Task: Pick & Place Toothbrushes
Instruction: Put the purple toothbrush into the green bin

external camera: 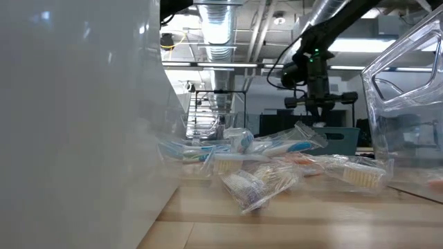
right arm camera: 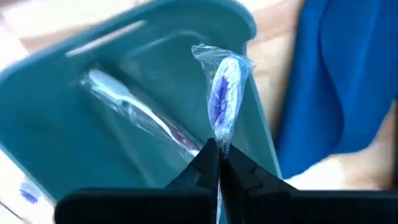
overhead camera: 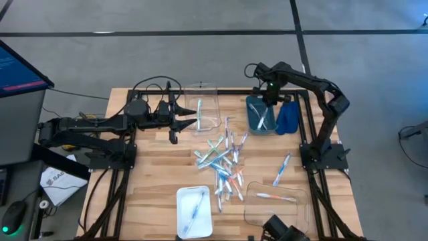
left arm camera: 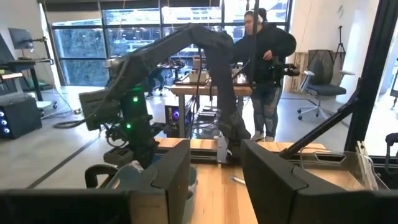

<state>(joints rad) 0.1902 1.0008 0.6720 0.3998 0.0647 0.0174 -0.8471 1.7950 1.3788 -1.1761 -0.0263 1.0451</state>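
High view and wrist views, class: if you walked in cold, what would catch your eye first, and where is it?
First, the jumbled pile of wrapped toothbrushes at the table's middle. Then the right gripper, shut on a blue-marked wrapped toothbrush over the teal bin at the far edge, beside a folded blue cloth. The left gripper hovers at the clear tray, which holds a green toothbrush.

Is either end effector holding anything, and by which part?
The right end effector pinches a wrapped blue toothbrush by its neck, over the teal bin. The left holds nothing.
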